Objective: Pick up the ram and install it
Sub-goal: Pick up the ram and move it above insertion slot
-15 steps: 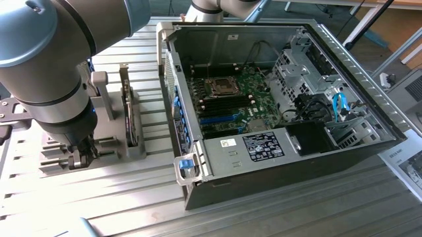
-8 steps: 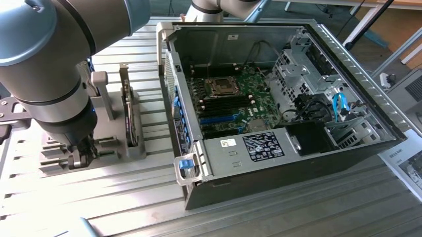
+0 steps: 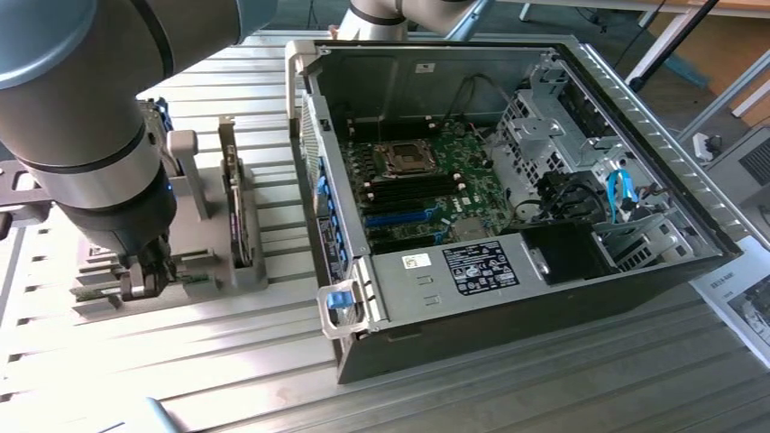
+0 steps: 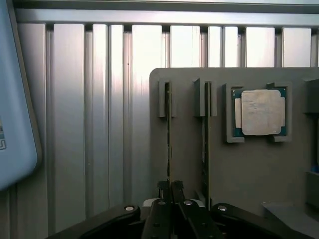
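Fingers (image 4: 160, 215): clamped shut on ram (image 4: 168, 129), upright in edge slot of grey holder (image 4: 187, 164). Second stick (image 4: 204, 144) in next slot, processor (image 4: 260, 112) in holder's recess beyond. Open PC case (image 3: 481, 298) beside holder.

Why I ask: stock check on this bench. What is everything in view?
holder: one, grey, on the table, exterior view's left
ram: one, greenish, edge-on in a holder slot, gripped
second thin board: one, greenish, neighbouring slot
processor chip: one, silver on green, holder pocket
expansion card: one, dark, upright in the holder
computer case: one, black, open, centre
motherboard: one, green, inside the case
table: one, silver, slatted, under everything
arm: one, grey, exterior view's left
gripper: one, black, shut on the ram
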Robot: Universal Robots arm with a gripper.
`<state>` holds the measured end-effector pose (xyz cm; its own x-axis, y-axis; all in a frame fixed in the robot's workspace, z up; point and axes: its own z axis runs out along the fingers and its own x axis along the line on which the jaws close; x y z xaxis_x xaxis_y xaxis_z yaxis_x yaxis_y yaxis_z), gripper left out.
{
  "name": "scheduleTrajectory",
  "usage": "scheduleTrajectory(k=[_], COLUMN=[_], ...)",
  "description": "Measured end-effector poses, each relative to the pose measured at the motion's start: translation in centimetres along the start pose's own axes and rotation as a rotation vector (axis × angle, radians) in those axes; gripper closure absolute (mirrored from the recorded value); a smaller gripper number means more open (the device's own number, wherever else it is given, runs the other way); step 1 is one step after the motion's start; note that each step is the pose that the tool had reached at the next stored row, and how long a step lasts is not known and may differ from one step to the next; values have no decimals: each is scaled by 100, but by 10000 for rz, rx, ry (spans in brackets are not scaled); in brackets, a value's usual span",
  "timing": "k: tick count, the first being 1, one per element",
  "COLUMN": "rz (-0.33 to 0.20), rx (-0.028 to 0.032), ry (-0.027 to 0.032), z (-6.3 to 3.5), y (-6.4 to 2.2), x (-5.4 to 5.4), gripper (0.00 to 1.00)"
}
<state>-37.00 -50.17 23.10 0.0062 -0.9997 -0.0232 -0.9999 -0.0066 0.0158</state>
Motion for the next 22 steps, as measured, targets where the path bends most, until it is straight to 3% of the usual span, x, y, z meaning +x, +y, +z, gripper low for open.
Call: scheduleTrajectory(k=[22], rz=[-1], rx=[0], ry=[0], z=[-391], y=[-130], x=[-8], gripper=[88])
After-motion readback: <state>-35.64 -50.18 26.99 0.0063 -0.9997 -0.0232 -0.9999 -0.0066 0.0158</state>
